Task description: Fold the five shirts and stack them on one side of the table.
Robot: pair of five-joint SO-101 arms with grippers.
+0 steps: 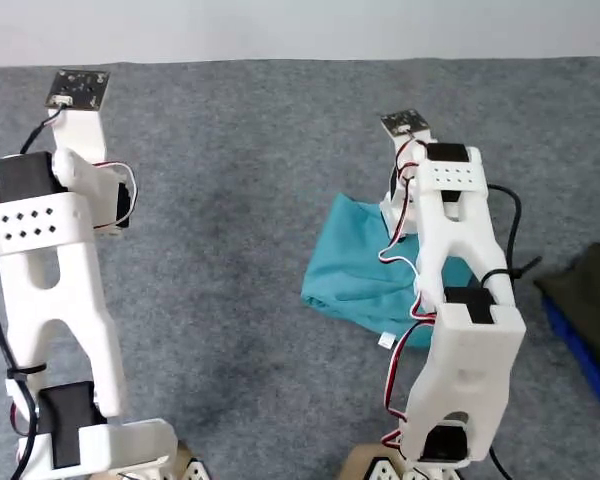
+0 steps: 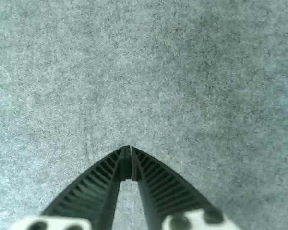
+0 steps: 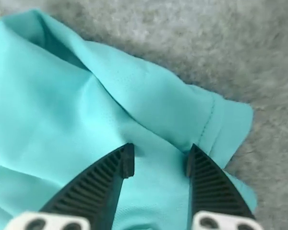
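Two ribbed black fingers (image 3: 105,182) of the right gripper (image 3: 158,160) stand partly apart with nothing between them, over a teal shirt (image 3: 77,105). Whether their tips touch the cloth cannot be told. The shirt is thin, smooth woven fabric, loosely bunched, with soft folds running away from the fingertips and a stitched hem just beyond one finger. Past that hem lies the grey, felt-like table covering (image 3: 259,57)

From the high view the shirt is a crumpled, roughly four-sided heap under the right arm (image 1: 460,330) of white plastic, with a small white label (image 1: 386,341) at the edge on the arm's base side. Well apart from the right fingers, at the table's edge, a dark green cloth (image 1: 590,295) lies on a blue cloth (image 1: 580,350)

The left gripper (image 2: 130,160) has its wedge-shaped, ridged fingers (image 2: 98,189) pressed together at the tips, gripping nothing. Ahead of them and to both sides spreads the same fuzzy grey covering, and the teal shirt lies well off from them
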